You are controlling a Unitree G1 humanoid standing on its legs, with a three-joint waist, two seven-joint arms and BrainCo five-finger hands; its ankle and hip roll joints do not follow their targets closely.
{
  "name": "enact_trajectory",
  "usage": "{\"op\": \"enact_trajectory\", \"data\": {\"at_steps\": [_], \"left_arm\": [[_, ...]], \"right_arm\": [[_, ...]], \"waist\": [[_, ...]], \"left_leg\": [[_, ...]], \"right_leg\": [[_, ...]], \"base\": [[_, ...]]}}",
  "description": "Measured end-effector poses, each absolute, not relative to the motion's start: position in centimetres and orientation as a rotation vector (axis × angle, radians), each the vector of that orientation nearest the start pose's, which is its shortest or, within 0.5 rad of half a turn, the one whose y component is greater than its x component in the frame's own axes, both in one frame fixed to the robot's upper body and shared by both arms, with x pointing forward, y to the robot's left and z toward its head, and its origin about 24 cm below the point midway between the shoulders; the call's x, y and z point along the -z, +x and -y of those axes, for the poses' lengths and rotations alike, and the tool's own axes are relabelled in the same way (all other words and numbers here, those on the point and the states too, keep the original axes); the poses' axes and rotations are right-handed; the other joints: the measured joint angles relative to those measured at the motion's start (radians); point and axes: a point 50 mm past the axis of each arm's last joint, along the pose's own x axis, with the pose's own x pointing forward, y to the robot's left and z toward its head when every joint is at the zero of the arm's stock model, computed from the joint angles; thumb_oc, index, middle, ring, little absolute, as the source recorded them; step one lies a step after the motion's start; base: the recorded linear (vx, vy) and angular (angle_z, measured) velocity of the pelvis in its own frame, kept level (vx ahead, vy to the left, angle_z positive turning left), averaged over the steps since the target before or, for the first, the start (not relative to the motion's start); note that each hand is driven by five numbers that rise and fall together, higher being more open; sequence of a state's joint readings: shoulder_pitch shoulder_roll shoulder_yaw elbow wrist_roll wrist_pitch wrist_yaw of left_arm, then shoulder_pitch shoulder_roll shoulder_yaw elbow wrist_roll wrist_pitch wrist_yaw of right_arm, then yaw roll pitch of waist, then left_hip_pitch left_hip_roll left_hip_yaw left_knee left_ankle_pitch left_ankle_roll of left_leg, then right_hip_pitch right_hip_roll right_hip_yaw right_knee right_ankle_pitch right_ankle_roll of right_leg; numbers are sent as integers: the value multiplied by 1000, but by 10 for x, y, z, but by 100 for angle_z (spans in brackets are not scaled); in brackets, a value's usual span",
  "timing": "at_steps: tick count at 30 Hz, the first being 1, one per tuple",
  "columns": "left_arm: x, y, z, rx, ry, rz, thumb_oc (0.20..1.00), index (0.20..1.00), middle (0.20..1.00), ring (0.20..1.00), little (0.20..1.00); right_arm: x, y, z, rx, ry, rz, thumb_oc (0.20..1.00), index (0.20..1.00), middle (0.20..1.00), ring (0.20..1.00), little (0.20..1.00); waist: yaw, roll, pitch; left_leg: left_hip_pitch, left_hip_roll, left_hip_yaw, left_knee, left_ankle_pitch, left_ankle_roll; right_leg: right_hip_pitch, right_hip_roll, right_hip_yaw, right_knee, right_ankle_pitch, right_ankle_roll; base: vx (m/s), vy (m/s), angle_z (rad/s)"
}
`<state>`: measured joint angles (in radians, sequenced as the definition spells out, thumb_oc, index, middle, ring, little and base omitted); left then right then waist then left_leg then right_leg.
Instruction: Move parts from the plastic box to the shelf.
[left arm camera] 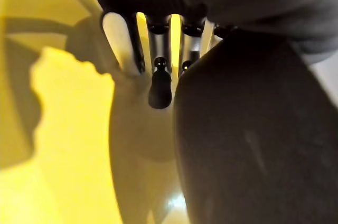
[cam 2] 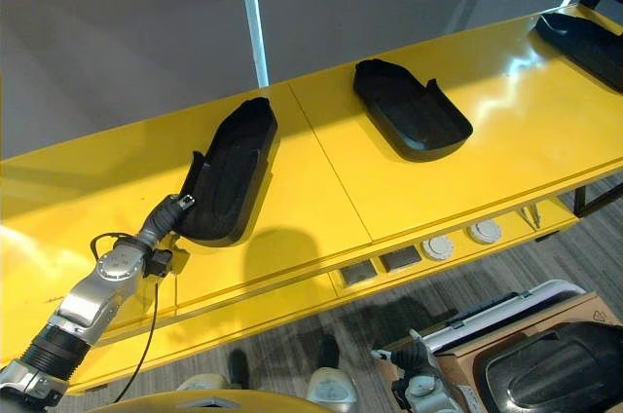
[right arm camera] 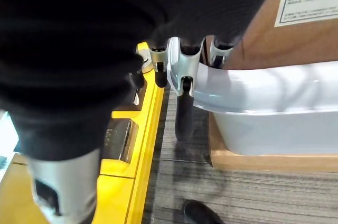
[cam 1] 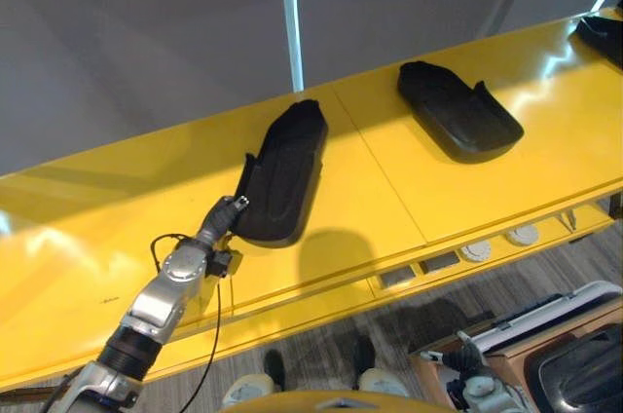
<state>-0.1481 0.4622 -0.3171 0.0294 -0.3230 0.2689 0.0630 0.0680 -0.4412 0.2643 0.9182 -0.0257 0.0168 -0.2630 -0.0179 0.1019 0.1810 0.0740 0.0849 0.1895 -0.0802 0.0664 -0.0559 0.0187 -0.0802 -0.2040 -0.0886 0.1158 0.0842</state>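
A long black moulded part (cam 1: 282, 174) lies on the yellow shelf (cam 1: 409, 199), left of its middle. My left hand (cam 1: 224, 218) rests at that part's near end, its fingers (left arm camera: 159, 84) nearly closed, gripping the part's edge (left arm camera: 253, 145). A second black part (cam 1: 456, 111) lies further right on the shelf, and a third (cam 1: 604, 38) at its far right end. The pale plastic box (cam 1: 574, 306) stands low at the right with a black part (cam 1: 584, 374) in it. My right hand (cam 1: 467, 359) hangs open beside the box rim (right arm camera: 274, 92), holding nothing.
The plastic box sits on a brown cardboard box (right arm camera: 264, 39) on the floor, close to the shelf's front edge (right arm camera: 142, 145). Round white discs (cam 1: 477, 250) and small grey plates (cam 1: 440, 262) are set into the shelf's lower ledge. A grey wall (cam 1: 146, 33) rises behind the shelf.
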Motion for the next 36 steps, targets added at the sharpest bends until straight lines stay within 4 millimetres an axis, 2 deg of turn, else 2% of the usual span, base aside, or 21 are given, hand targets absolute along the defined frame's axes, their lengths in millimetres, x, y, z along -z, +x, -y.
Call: {"op": "enact_trajectory", "data": {"at_steps": [5,8,9,11,16,24,25,26,36], "left_arm": [[-26,268,-168,148,209,-295,200,200,200,200,200],[-11,269,-175,23,201,-327,200,200,200,200,200],[-1,269,-183,-40,209,-352,200,200,200,200,200],[6,269,-188,-93,235,-357,200,200,200,200,200],[8,265,-189,-113,243,-364,200,200,200,200,200],[14,262,-189,-116,244,-387,200,200,200,200,200],[17,261,-190,-121,242,-399,423,423,423,423,423],[19,261,-191,-143,201,-410,1000,1000,1000,1000,1000],[29,265,-193,-209,46,-445,1000,1000,1000,1000,1000]], "right_arm": [[121,124,287,185,-679,-962,1000,1000,1000,1000,1000],[121,122,288,188,-682,-970,1000,1000,1000,1000,1000],[122,121,288,186,-686,-972,1000,1000,1000,1000,1000],[122,120,287,184,-687,-981,1000,1000,1000,1000,1000],[124,118,286,184,-682,-989,1000,1000,1000,1000,1000],[130,111,280,179,-663,-1039,1000,1000,1000,1000,1000],[131,110,280,178,-665,-1045,1000,1000,1000,1000,1000],[131,110,280,173,-667,-1045,1000,1000,1000,1000,1000],[134,109,275,162,-662,-1055,1000,1000,1000,1000,1000]], "waist": [[-1,7,-5],[-3,12,-24],[-10,17,-39],[-4,17,-45],[16,10,-49],[22,-10,-85],[21,-10,-95],[19,-12,-101],[21,-15,-122]], "left_leg": [[8,0,-1,-3,-1,1],[14,1,0,-5,-8,-7],[14,2,0,-5,-8,-7],[12,7,0,-5,-8,-8],[9,11,-4,-5,-8,-8],[15,11,-7,-5,-7,-8],[15,11,-7,-5,-7,-8],[16,11,-6,-5,-7,-8],[15,11,-7,-5,-8,-9]], "right_leg": [[9,1,0,0,0,-1],[15,1,0,0,-3,-5],[18,2,0,0,-3,-5],[17,7,0,0,-5,-8],[17,12,-1,0,-5,-8],[21,13,-3,0,-5,-8],[21,13,-2,0,-6,-9],[22,13,-2,0,-6,-8],[19,13,1,0,-6,-8]], "base": [[0,0,0],[3,-25,-1],[-14,-40,-2],[-41,-36,-3],[-8,-5,0],[0,0,0],[0,0,0],[0,0,0],[3,3,0]]}}
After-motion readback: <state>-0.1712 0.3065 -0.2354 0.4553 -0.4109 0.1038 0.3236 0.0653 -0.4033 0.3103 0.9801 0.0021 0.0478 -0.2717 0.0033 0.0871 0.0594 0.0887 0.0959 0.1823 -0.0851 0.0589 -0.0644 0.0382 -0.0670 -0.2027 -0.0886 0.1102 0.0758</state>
